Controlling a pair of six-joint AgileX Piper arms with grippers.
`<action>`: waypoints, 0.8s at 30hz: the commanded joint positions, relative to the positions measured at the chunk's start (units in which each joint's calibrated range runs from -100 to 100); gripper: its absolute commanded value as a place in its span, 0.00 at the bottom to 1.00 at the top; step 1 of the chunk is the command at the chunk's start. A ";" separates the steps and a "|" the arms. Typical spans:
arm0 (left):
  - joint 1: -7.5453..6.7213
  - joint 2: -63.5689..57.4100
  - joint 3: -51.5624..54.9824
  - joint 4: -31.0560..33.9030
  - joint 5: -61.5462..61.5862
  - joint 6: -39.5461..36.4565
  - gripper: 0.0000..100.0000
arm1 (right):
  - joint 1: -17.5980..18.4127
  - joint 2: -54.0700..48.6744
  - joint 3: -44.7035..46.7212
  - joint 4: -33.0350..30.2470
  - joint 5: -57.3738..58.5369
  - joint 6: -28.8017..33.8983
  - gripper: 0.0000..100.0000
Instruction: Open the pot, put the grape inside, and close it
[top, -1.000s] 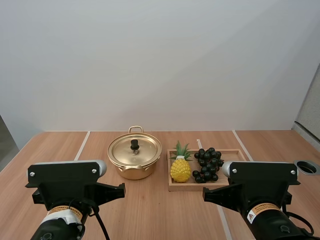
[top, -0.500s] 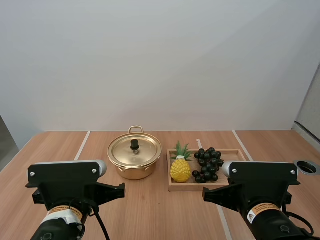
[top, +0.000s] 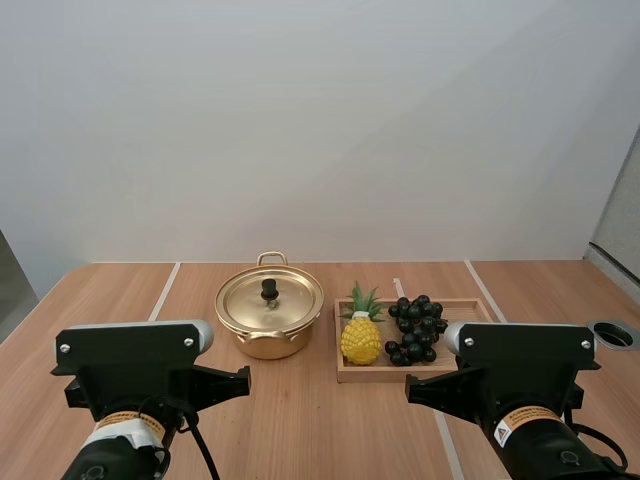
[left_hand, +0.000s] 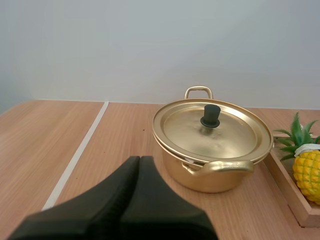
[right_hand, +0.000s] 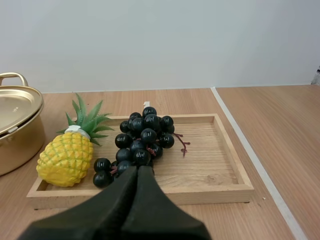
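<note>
A gold pot (top: 269, 320) stands mid-table, its lid (left_hand: 212, 129) on, with a black knob (left_hand: 210, 115) on top. To its right a wooden tray (top: 460, 305) carries a bunch of dark grapes (top: 415, 328) and a toy pineapple (top: 361, 334). My left gripper (left_hand: 139, 161) is shut, its fingers together as one dark wedge, short of the pot's near side. My right gripper (right_hand: 138, 170) is also shut on nothing, just in front of the grapes (right_hand: 140, 141) at the tray's near rim (right_hand: 200, 195). Both arms sit at the table's near edge.
The pineapple (right_hand: 70, 156) lies between pot and grapes in the tray. White lines run across the wooden table (top: 320, 440). A round grommet hole (top: 613, 333) sits at the table's right edge. Open table lies left of the pot.
</note>
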 joint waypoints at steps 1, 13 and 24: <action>0.21 -0.28 0.08 -0.94 -1.17 -0.02 0.00 | 0.12 -0.39 0.00 0.02 0.10 -0.01 0.00; 0.21 -0.28 0.08 -1.05 -5.87 -0.23 0.00 | 0.11 -0.39 0.00 -1.70 -4.44 -0.01 0.00; 0.21 -0.28 -13.23 -1.22 -8.45 -0.14 0.00 | 0.11 -0.39 -20.72 -1.74 3.91 -0.01 0.00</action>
